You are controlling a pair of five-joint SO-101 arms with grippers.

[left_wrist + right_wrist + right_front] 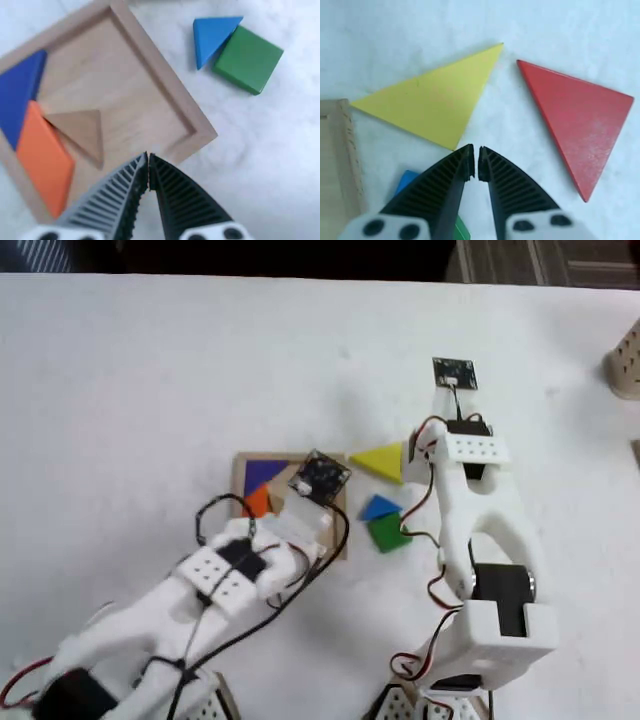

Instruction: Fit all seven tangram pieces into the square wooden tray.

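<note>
Left tool [148,161] closed over tray [161,72], right tool [475,159] closed near yellow triangle [432,100]

No legible text, numbers, labels or signs in any view. Circuit board [455,372], upper right of centre in high view: markings too small to read. Second board [320,476], centre of frame: same. Wooden tray [165,75]: bare wood, no print.

Tray [165,89] floor bare on its right side; left arm [230,575] overhangs it. Blue triangle [379,507] and green square [388,532], touching, lie in the gap between tray and right arm [480,530].
</note>
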